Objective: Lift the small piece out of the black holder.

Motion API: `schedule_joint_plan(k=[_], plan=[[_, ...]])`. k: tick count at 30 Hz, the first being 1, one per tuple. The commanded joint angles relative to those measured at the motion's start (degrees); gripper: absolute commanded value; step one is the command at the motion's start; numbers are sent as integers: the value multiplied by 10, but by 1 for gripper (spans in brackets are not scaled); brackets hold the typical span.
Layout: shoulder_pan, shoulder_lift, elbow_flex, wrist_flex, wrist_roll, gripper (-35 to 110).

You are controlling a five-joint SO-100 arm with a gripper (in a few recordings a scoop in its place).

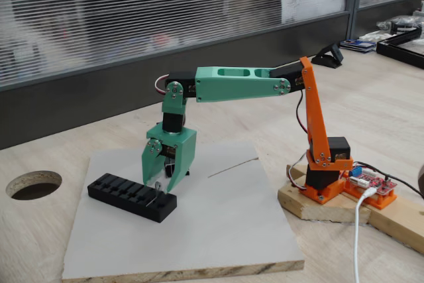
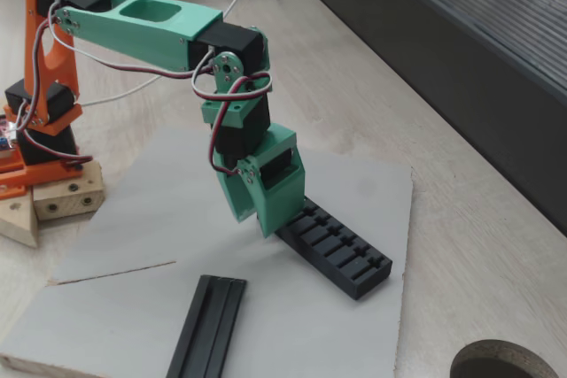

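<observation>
Lower left of centre in a fixed view, the green gripper [image 1: 163, 187] points straight down over the right-hand end of the black holder [image 1: 131, 197], its tips just above the last slots. The holder lies flat on the grey board [image 1: 218, 230], slots upward — presumably so that anything seated in them can be drawn out vertically, which would explain the wrist being turned nose-down, not angled. A thin pale sliver sits between the tips, at the holder's top near that end; this looks like the small piece [image 1: 159, 193], though it is too small to be sure of its shape or of whether it is already clear of its slot. The jaws stand at a narrow gap, the movable finger angled toward the fixed one; whether they are actually pinching the piece I cannot tell. In the other fixed view the gripper [image 2: 266, 219] covers the upper-left end of the holder [image 2: 341, 254], hiding the piece but not the tips. A black rail [image 2: 208, 325] lies apart on the board at lower centre, well away from the work. The orange base [image 1: 324, 177] is fixed to a wooden block [image 1: 318, 207] at right, and the arm reaches across nearly level — a long reach, so a slow lift seems advisable. Judgement: at the grasp stage, lift not yet evident.
</observation>
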Motion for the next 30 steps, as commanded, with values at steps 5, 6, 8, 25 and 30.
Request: schedule_joint_plan(k=[5, 6, 8, 25, 30], plan=[[-10, 13, -5, 1, 13, 33], [-10, 13, -5, 1, 13, 33], [-10, 13, -5, 1, 18, 33], [-11, 13, -5, 1, 71, 33], [-11, 13, -5, 1, 71, 33]])
